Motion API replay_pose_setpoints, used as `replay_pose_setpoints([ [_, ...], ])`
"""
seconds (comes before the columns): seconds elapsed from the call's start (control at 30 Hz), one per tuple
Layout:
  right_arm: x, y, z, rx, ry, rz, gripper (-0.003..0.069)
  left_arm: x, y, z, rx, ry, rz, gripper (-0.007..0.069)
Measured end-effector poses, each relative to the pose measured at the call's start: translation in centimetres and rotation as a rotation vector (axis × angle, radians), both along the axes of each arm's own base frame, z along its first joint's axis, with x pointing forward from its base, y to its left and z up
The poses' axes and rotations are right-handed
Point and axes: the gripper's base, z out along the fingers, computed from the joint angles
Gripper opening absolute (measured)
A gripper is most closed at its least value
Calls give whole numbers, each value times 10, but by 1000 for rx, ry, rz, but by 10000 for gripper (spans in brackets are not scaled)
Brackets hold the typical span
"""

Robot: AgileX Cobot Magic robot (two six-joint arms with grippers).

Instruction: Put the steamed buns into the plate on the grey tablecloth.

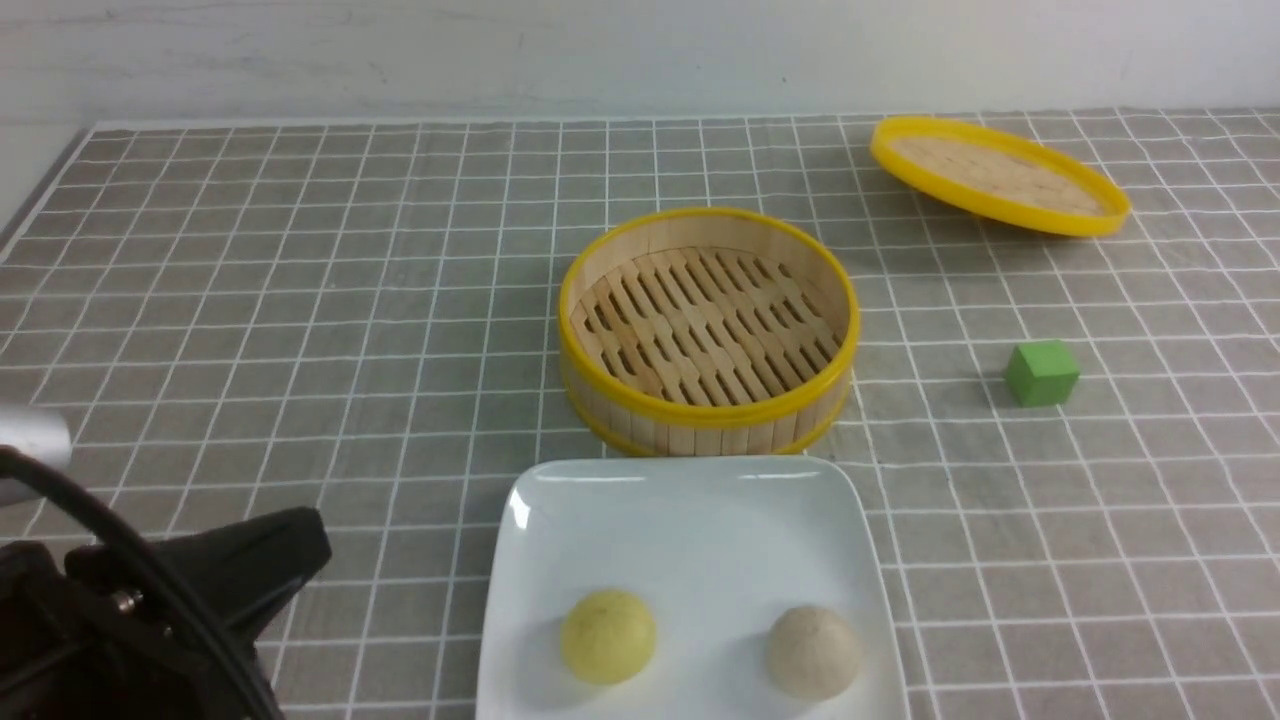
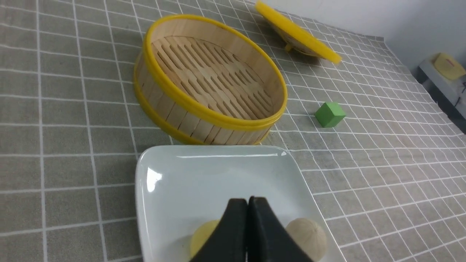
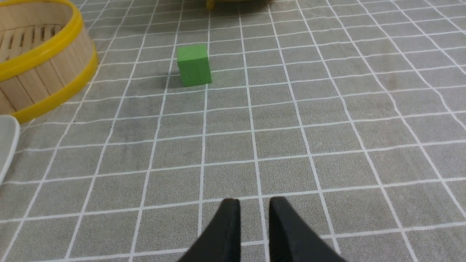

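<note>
Grey tablecloth (image 1: 300,300) spans the table; both steamed buns (image 1: 608,636) already sit low-centre on the white plate (image 1: 690,520), so the task looks finished, left gripper (image 2: 247,202) closed empty, right gripper (image 3: 253,204) slightly parted, empty.

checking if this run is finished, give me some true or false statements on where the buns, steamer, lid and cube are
1. Both steamed buns lie on the plate. True.
2. The bamboo steamer holds one bun. False: its slatted floor is bare.
3. The lid sits on the steamer. False: it lies apart on the grey tablecloth, behind and to the steamer's right.
4. The green cube is on the cloth to the right of the steamer. True.
5. The left hand grips the yellow bun. False: its fingers are shut together on nothing, to the left of the plate.
</note>
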Motion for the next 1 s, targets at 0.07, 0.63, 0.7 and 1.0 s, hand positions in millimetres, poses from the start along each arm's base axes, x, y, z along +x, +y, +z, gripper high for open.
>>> replay_pose_setpoints([
  [0.07,0,0,0,0,0,0,147,-1,2,-5,47,-40,-9,23],
  [0.63,0,0,0,1,0,0,172,-30,64,-105,374,-145,499,37],
  [0.7,0,0,0,1,0,0,176,-32,68,-118,390,-111,551,36],
  [1.0,0,0,0,1,-1,0,176,-34,68,-121,419,-121,523,44],
])
